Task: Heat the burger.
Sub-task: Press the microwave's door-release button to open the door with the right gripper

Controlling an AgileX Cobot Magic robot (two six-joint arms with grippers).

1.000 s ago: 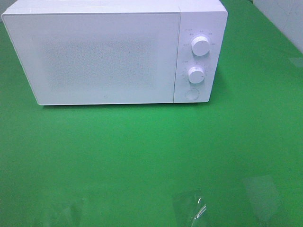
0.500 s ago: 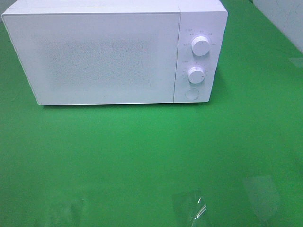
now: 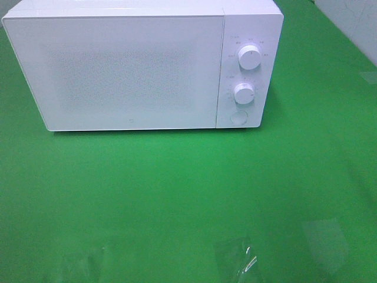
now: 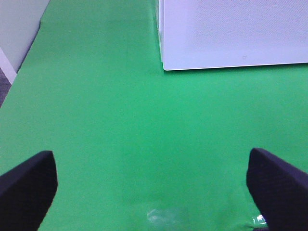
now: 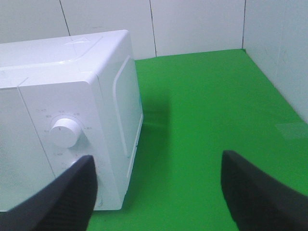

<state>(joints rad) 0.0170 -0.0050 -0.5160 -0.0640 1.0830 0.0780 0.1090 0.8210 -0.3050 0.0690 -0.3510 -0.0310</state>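
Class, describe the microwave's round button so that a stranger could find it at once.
Start at the white microwave on the green table. Its control panel, right of the door, carries two knobs, one above the other. The button sits under the lower knob: flat and flush, where the knobs stick out.

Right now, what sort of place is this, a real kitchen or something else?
Most likely a staged robot test bench rather than a real kitchen: a white microwave, door shut, stands on a green-covered tabletop, and plain white wall panels close it in behind.
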